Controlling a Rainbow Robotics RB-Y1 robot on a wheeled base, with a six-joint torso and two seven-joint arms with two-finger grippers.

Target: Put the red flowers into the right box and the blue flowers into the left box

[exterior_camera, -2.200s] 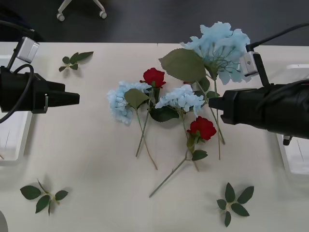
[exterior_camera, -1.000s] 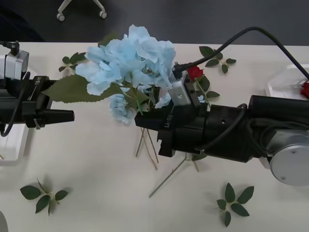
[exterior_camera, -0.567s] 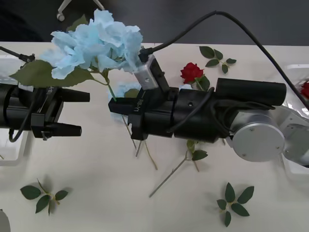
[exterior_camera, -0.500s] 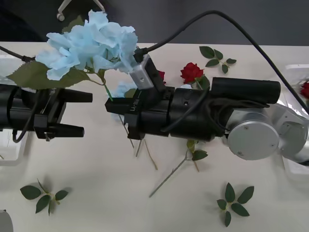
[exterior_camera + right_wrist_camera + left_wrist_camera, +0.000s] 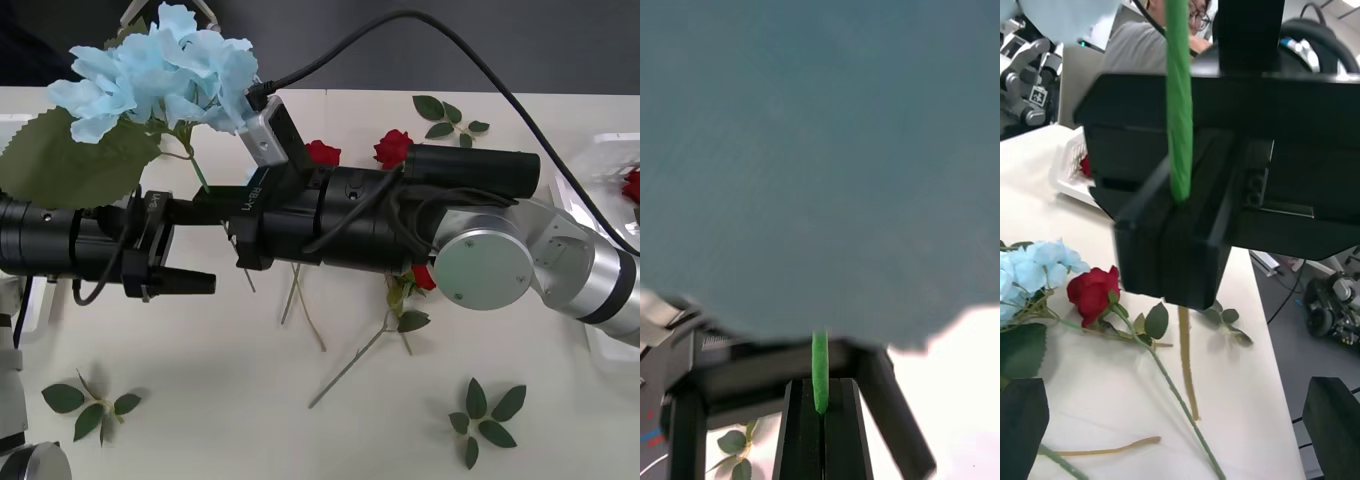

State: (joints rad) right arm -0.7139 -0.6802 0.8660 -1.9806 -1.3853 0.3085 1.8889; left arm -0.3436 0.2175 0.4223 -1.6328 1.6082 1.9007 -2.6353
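Observation:
My right gripper (image 5: 212, 195) reaches across the table to the left, shut on the green stem (image 5: 820, 371) of a blue flower (image 5: 160, 70) held upright above the table. My left gripper (image 5: 203, 246) is open, its fingers (image 5: 1019, 427) just below the right gripper's tip (image 5: 1176, 240). Two red flowers (image 5: 322, 152) (image 5: 393, 147) lie behind the right arm, and a third (image 5: 426, 277) peeks out under it. More blue flowers (image 5: 1030, 262) lie on the table. The right box (image 5: 612, 150) holds a red flower (image 5: 631, 185). The left box (image 5: 30, 305) sits under the left arm.
Green leaf sprigs lie at the front left (image 5: 90, 405), the front right (image 5: 485, 415) and the back (image 5: 445, 115). Bare stems (image 5: 345, 370) trail over the middle of the table. The right arm's cable (image 5: 400, 20) arches above.
The right arm swung the blue flower from the right side across to the left. The left gripper moved in just below the right gripper's tip.

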